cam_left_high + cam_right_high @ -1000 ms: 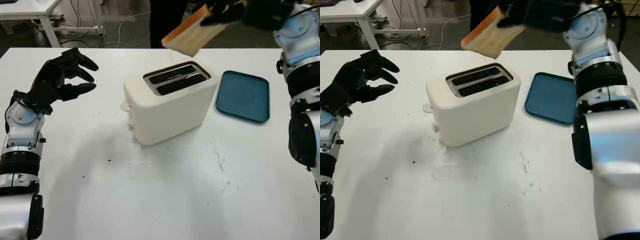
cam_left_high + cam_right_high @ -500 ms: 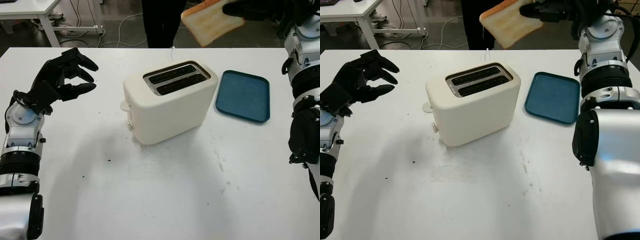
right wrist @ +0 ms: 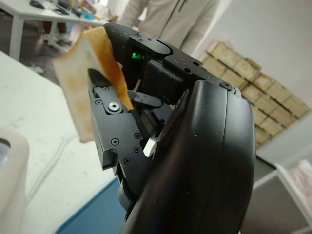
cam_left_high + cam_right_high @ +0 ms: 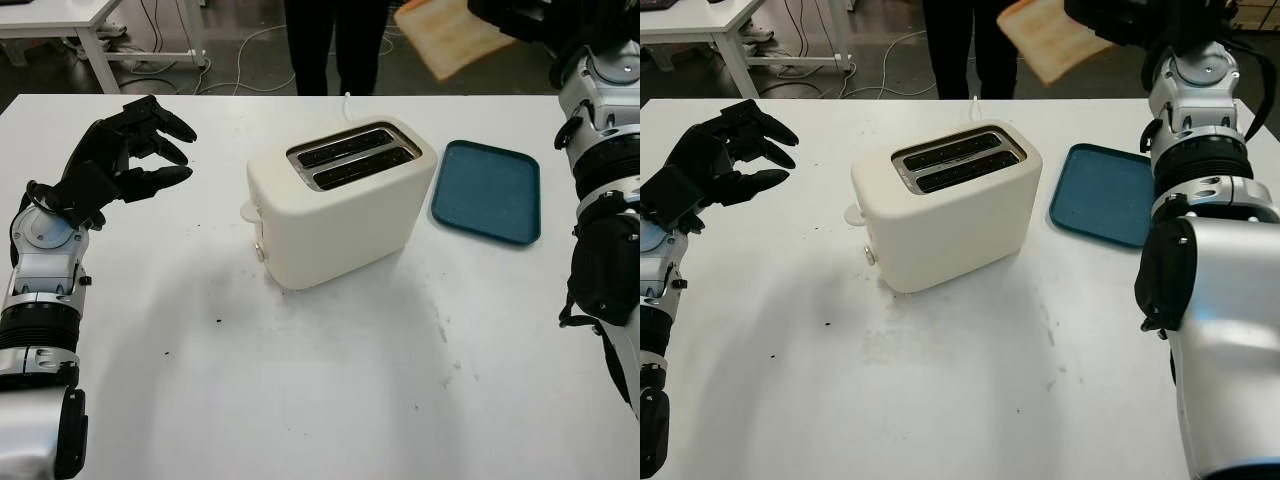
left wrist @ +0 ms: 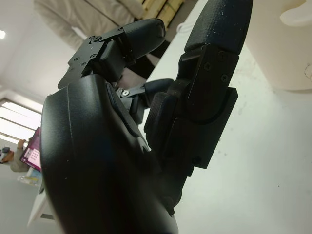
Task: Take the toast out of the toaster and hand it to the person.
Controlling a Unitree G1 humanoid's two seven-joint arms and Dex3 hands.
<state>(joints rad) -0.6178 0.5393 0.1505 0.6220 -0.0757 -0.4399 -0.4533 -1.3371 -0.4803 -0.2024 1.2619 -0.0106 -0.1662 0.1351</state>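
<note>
A slice of toast is held high at the back right, above the table's far edge, with my right hand shut on it; the same toast sits pinched between black fingers in the right wrist view. The cream toaster stands mid-table with both slots empty. My left hand hovers open over the table's left side. A person in dark trousers stands behind the far edge, left of the toast.
A teal tray lies flat to the right of the toaster. A white desk and floor cables sit beyond the table at the back left. Crumbs dot the white tabletop in front.
My right hand has carried the toast up and to the right, away from above the toaster toward the back right. The person is now less hidden by the toast. The left hand has not moved.
</note>
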